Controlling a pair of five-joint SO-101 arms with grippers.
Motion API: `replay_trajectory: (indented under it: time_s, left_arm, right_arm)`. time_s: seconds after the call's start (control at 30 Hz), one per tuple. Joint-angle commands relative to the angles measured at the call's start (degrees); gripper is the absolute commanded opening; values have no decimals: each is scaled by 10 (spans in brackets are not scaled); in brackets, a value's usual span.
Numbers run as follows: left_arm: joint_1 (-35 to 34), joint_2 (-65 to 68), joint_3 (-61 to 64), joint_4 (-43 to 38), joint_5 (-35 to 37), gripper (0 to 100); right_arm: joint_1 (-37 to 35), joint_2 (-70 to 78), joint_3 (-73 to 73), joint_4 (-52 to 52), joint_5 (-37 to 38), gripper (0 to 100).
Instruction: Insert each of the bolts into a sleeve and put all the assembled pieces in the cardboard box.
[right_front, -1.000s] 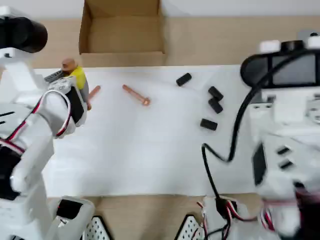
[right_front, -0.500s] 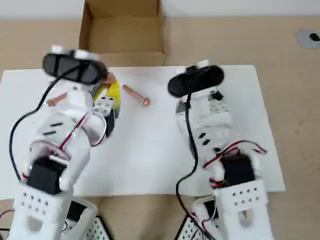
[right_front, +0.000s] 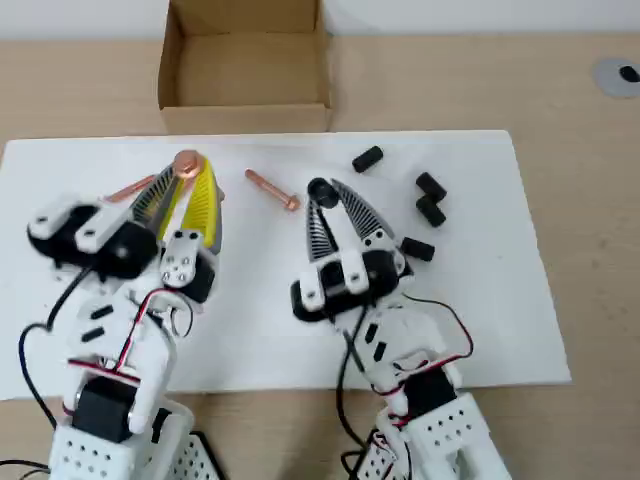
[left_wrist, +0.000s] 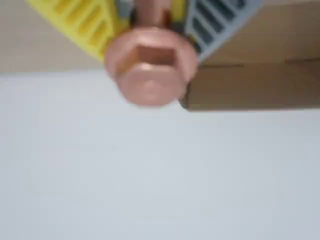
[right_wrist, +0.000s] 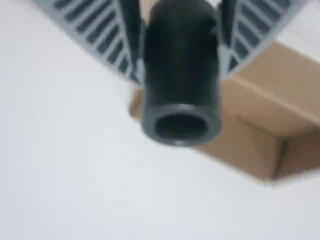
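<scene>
My left gripper (right_front: 187, 166), with one yellow and one grey finger, is shut on a copper bolt (right_front: 186, 160) over the white mat's far left part. In the left wrist view the bolt's hex head (left_wrist: 150, 65) faces the camera. My right gripper (right_front: 320, 190) is shut on a black sleeve (right_front: 319, 187) near the mat's middle; the sleeve's open end (right_wrist: 181, 125) shows in the right wrist view. A loose bolt (right_front: 272, 189) lies between the two grippers. Another bolt (right_front: 122, 191) lies left of the left gripper, partly hidden. The cardboard box (right_front: 245, 100) stands open beyond the mat.
Several black sleeves lie on the mat's right part: one (right_front: 367, 158) at the far edge, two (right_front: 430, 198) side by side, one (right_front: 418, 249) next to the right arm. The white mat (right_front: 250, 320) covers the wooden table (right_front: 560, 90).
Both arms have swung in from the sides and drawn back toward the near edge, grippers now pointing at the box. The left one still holds its bolt.
</scene>
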Motion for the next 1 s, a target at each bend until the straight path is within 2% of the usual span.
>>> replay_trajectory:
  time_s: [0.0,0.27,0.43,0.67,0.97]
  left_arm:
    - [-4,-64,38,-27,-1,5]
    - [67,-115,80,-28,4,5]
    - [80,-114,76,-28,68,5]
    - [78,-112,-11,-25,99,4]
    - [81,-66,-70,-24,98,4]
  right_arm:
    - [-41,-43,12,-11,2,10]
    - [-115,-44,12,11,1,10]
    - [-139,-44,12,11,-4,10]
    - [-135,-44,12,84,-85,9]
    - [-135,-48,12,89,-161,9]
